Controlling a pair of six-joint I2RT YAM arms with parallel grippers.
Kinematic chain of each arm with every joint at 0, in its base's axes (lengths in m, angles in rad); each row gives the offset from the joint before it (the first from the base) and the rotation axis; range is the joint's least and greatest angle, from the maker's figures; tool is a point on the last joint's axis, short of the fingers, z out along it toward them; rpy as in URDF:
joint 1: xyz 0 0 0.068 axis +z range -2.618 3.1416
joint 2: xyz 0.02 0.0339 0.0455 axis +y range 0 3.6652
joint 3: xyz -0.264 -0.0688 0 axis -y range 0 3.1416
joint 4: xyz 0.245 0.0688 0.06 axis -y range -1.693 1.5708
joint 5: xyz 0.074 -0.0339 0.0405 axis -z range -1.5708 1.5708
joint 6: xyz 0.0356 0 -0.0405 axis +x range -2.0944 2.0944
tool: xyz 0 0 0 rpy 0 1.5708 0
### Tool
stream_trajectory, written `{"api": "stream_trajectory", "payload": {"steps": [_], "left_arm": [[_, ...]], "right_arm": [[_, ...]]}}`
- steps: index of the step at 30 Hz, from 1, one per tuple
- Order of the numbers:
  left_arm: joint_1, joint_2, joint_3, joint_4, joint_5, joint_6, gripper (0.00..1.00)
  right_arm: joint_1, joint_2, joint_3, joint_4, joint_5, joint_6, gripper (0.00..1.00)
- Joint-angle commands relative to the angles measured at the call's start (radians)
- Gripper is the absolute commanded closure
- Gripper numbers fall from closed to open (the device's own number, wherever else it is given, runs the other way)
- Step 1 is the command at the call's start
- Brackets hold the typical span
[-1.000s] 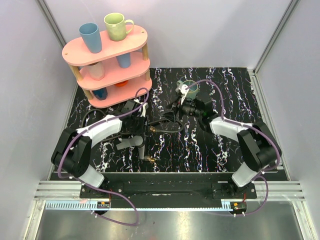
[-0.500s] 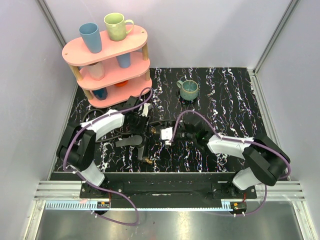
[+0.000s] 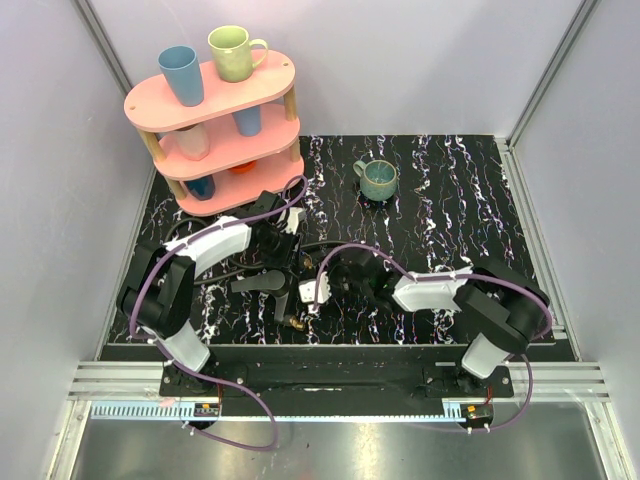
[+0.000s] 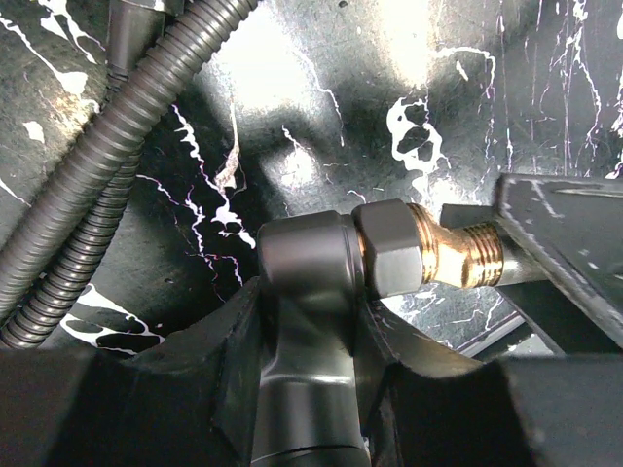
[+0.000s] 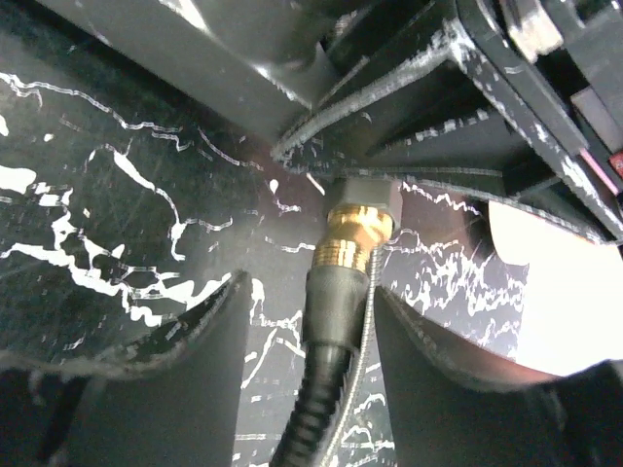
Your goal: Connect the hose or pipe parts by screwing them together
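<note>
The black white-veined table (image 3: 450,220) carries a pink three-tier shelf (image 3: 215,100) of cups at the far left and a teal mug (image 3: 379,180) behind the work. Both arms meet near the front edge.

The left gripper (image 4: 310,331) is clenched on the dark grey fan-shaped piece (image 4: 307,282), pinching its round stem just behind the hex collar. The angled brass thread (image 4: 458,258) juts out to the side and looks bare.

The right gripper (image 5: 311,321) straddles the thin black flexible hose (image 5: 311,409) with its jaws apart. A sliver of table shows beside the hose, so it is not yet gripped. The hose lies on the table between the jaws, and its brass fitting (image 5: 355,233) ends in a grey hex part.

Judging by this, the parts are not screwed home – whether any thread has caught cannot be told. What remains is likely to clamp the hose end, line it up square and turn it down onto the thread.

No brand, label or writing can be read in any view.
</note>
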Motion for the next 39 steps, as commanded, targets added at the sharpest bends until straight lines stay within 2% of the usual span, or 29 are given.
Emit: {"api": "stream_trajectory", "payload": {"steps": [1, 4, 5, 8, 9, 12, 13, 16, 18, 19, 20, 21, 26, 33, 36, 39], "left_arm": [[0.003, -0.013, 0.058, -0.005, 0.090, -0.008, 1.00], [0.005, -0.017, 0.048, 0.006, 0.114, -0.017, 1.00], [0.007, -0.020, 0.038, 0.019, 0.122, -0.022, 1.00], [0.010, -0.029, 0.021, 0.035, 0.142, -0.033, 1.00], [0.010, -0.035, 0.018, 0.036, 0.139, -0.034, 1.00], [0.011, -0.061, -0.011, 0.072, 0.125, -0.057, 1.00], [0.011, -0.074, -0.027, 0.096, 0.134, -0.091, 1.00], [0.011, -0.134, -0.111, 0.226, 0.162, -0.176, 1.00], [0.010, -0.172, -0.169, 0.323, 0.157, -0.213, 1.00], [0.011, -0.186, -0.192, 0.358, 0.150, -0.247, 1.00], [0.011, -0.209, -0.230, 0.410, 0.138, -0.261, 1.00], [0.010, -0.218, -0.246, 0.429, 0.130, -0.270, 1.00], [-0.007, -0.267, -0.309, 0.490, 0.070, -0.275, 1.00], [-0.038, -0.336, -0.373, 0.578, -0.054, -0.276, 1.00], [-0.052, -0.365, -0.383, 0.593, -0.140, -0.270, 1.00], [-0.064, -0.391, -0.398, 0.642, -0.200, -0.269, 1.00]], "right_arm": [[0.020, 0.039, 0.048, 0.082, 0.105, -0.059, 0.43], [0.023, 0.070, 0.058, 0.105, 0.104, -0.056, 0.47], [0.026, 0.079, 0.060, 0.126, 0.119, -0.061, 0.57], [0.034, 0.119, 0.067, 0.165, 0.180, -0.053, 0.93], [0.034, 0.125, 0.070, 0.171, 0.183, -0.046, 1.00], [0.034, 0.127, 0.087, 0.179, 0.199, 0.046, 1.00], [0.034, 0.128, 0.101, 0.169, 0.206, 0.132, 1.00], [0.030, 0.138, 0.138, 0.180, 0.210, 0.281, 1.00], [0.019, 0.129, 0.144, 0.201, 0.141, 0.347, 1.00], [-0.009, 0.124, 0.146, 0.203, 0.092, 0.437, 1.00], [-0.024, 0.124, 0.150, 0.221, -0.007, 0.486, 1.00], [-0.038, 0.128, 0.153, 0.235, -0.040, 0.525, 1.00], [-0.090, 0.161, 0.181, 0.284, -0.146, 0.741, 1.00], [-0.157, 0.210, 0.256, 0.255, -0.326, 1.040, 1.00], [-0.182, 0.225, 0.275, 0.258, -0.390, 1.200, 1.00], [-0.202, 0.274, 0.273, 0.349, -0.460, 1.436, 1.00]]}}
